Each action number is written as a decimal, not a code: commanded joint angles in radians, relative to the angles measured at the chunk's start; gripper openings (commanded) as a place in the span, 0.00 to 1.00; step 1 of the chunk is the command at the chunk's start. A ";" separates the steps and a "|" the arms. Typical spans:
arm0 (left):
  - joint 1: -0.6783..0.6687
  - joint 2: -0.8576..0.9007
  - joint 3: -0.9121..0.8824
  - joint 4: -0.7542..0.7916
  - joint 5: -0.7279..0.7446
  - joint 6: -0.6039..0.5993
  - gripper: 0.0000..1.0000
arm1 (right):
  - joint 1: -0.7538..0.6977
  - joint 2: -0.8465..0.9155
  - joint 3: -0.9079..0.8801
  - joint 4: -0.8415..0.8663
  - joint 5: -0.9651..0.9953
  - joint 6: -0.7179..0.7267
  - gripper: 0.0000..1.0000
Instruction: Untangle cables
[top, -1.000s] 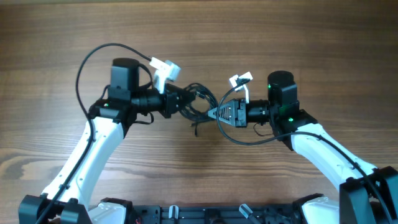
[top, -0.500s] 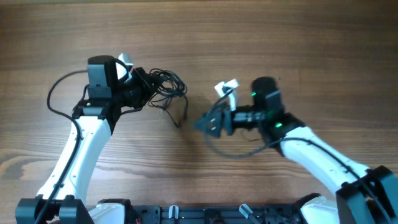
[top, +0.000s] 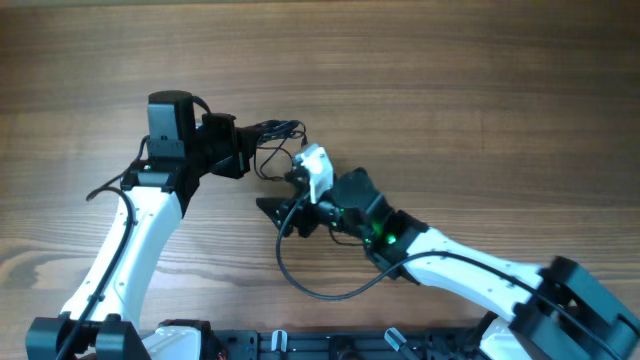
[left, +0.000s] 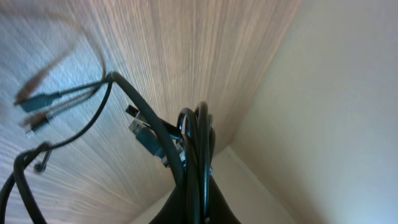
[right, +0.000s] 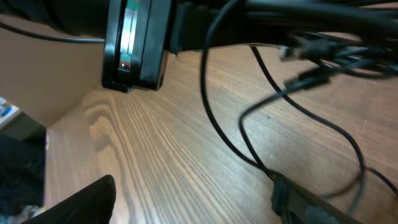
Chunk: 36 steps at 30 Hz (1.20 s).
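Note:
The cables are a tangle of thin dark cords hanging from my left gripper, which is shut on them. In the left wrist view the bundle runs up out of the jaws, with plug ends dangling above the wooden table. My right gripper stands open just below and right of the tangle. In the right wrist view its fingers are spread wide over the wood. One thin cord runs down to the right finger, and the rest of the tangle hangs above.
The wooden table stretches bare to the back and right. The left arm's black wrist body is close above the right gripper. A thicker black arm cable loops under the right arm. Base hardware lines the front edge.
The right gripper let go of the cord it pinched, opened wide and swung left under the tangle. The left arm pulled the bundle left, then came slightly back right.

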 joint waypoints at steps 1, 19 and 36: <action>-0.030 0.005 0.010 0.003 0.024 -0.092 0.04 | 0.019 0.087 0.003 0.105 0.061 -0.141 0.75; -0.056 0.005 0.010 0.110 0.004 0.134 0.04 | 0.011 0.155 0.004 0.257 -0.024 -0.061 0.04; 0.089 0.005 0.010 0.127 0.106 1.054 0.04 | -0.301 -0.395 0.004 -0.166 -0.476 0.079 0.04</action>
